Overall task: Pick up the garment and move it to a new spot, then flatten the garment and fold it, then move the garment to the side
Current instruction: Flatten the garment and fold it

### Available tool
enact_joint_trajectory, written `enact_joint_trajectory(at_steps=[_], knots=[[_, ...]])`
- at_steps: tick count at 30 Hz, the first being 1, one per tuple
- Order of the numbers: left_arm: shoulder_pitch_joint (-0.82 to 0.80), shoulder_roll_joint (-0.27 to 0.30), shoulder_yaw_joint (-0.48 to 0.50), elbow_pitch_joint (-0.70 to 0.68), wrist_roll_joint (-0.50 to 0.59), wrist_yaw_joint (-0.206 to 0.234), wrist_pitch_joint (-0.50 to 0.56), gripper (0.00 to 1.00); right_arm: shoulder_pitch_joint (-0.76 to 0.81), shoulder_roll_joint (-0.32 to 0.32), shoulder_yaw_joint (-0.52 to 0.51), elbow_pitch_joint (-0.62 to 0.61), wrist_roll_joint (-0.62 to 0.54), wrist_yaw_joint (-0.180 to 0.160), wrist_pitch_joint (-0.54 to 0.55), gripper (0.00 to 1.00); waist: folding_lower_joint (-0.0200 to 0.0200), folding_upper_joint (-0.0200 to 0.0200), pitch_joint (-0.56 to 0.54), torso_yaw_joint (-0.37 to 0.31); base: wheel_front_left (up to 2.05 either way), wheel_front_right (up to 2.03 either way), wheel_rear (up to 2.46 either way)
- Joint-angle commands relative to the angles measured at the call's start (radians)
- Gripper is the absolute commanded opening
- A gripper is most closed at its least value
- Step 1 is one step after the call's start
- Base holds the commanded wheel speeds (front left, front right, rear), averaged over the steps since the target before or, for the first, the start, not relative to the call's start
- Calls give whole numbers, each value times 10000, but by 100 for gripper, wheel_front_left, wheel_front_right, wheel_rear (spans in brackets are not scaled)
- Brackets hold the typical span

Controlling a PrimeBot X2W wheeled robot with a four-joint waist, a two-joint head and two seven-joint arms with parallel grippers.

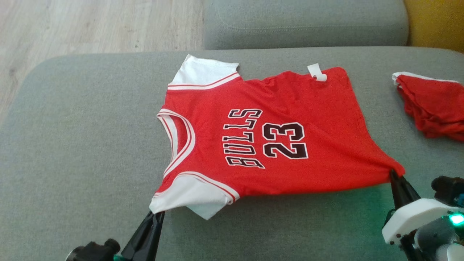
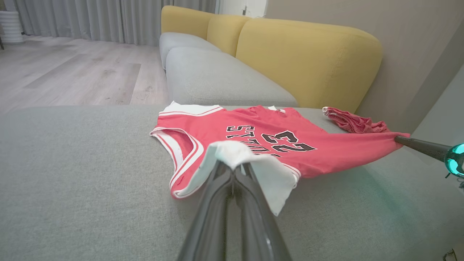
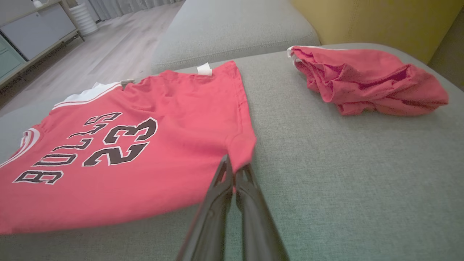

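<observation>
Red jersey (image 1: pixel 253 137) is spread face-up on grey cushion (image 1: pixel 72 145). Its white sleeve (image 1: pixel 188 195) is pinched by the left gripper (image 1: pixel 156 214), and its hem corner (image 1: pixel 397 168) by the right gripper (image 1: pixel 393 175). A crumpled red garment (image 1: pixel 435 108) is noted well apart, rightward. A yellow backrest (image 2: pixel 308 58) is recorded in the left wrist view.

Soft, even daylight is lighting all three views brightly, and no glare is showing. The garment (image 1: pixel 253 137) is casting only a thin, diffuse shadow on the grey cushion (image 1: pixel 72 145) along its near edge. A green indicator light (image 1: pixel 456 219) behind the right gripper (image 1: pixel 392 173) is tinting the cushion beside it teal. In the wrist views, the left gripper (image 2: pixel 233 169) and its counterpart are rendering soft close to the lens, perspective is stretching toward the edges, and the red is washing out to pink.
</observation>
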Motion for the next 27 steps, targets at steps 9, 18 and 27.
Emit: enact_joint_trajectory(at_steps=[9,18,27], knots=[[-1157,-409,107,764,-212,-502,32,0,-787,-70,135,140,-36,67,415,0,0,-1,541,-50,0,0,0],[-3387,-809,220,1911,-81,-1201,449,0,-2447,-70,147,906,-45,67,811,0,0,-1,1122,-137,0,0,0],[-6225,-1410,677,4540,-165,-1955,576,0,-4971,-70,159,2808,-560,67,948,0,0,-1,1992,-372,0,0,0]])
